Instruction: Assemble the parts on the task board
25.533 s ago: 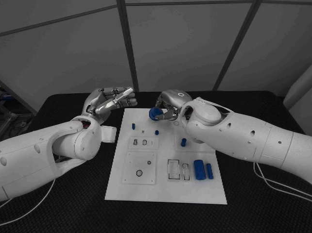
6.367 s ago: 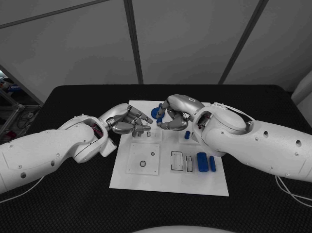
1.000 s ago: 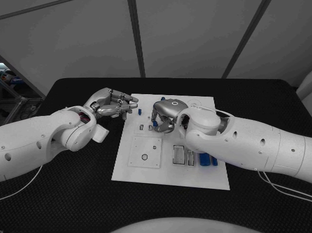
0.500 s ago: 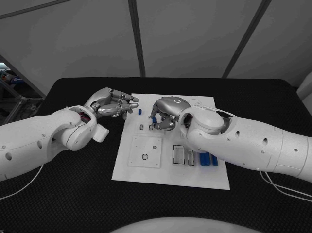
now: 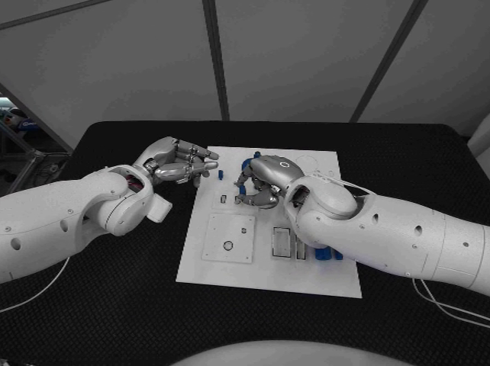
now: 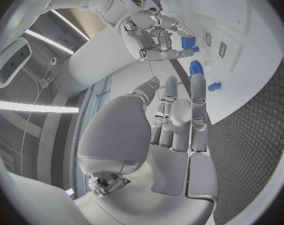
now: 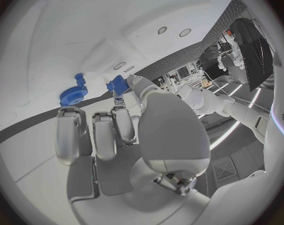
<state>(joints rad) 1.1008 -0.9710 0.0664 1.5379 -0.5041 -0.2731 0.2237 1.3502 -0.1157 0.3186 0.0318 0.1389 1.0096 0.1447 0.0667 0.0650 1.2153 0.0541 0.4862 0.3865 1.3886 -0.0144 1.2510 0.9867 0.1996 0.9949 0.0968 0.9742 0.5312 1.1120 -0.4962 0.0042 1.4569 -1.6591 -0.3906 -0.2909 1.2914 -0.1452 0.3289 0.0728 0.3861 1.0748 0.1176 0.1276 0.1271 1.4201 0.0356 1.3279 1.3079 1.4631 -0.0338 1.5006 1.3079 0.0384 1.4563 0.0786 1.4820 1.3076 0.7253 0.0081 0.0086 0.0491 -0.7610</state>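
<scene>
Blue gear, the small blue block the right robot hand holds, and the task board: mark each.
blue gear [image 7: 72, 95], right wrist view, toothed top.
small blue block [image 7: 119, 84], right wrist view, flat side.
task board [image 5: 269, 278], head view, bare near edge.

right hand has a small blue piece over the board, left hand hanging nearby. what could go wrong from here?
1. The right hand pinches the small blue part only at its fingertips; it could twist or drop onto the task board.
2. The blue gear and a small blue peg sit close to that hand; a lowering finger might knock them.
3. The left hand hangs at the board's edge, empty, close to the right hand; the two could collide.
</scene>
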